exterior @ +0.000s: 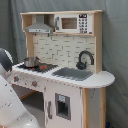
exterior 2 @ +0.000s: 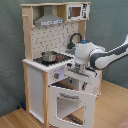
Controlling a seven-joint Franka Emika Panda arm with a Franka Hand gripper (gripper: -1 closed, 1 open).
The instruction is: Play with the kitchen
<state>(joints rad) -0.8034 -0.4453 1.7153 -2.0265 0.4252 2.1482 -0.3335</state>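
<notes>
Standing against a grey backdrop in both exterior views: the kitchen point(exterior: 65, 70) point(exterior 2: 55, 60). In the second exterior view, going left to right: a pot point(exterior 2: 49, 56) on the stovetop point(exterior 2: 50, 60) at nine o'clock of the arm point(exterior 2: 100, 54); oven door point(exterior 2: 70, 102) hanging open at six o'clock; gripper point(exterior 2: 75, 67) low at the counter's front edge, just above that door. Fingers spread apart. Black faucet point(exterior 2: 75, 38) at twelve o'clock of the wrist.
</notes>
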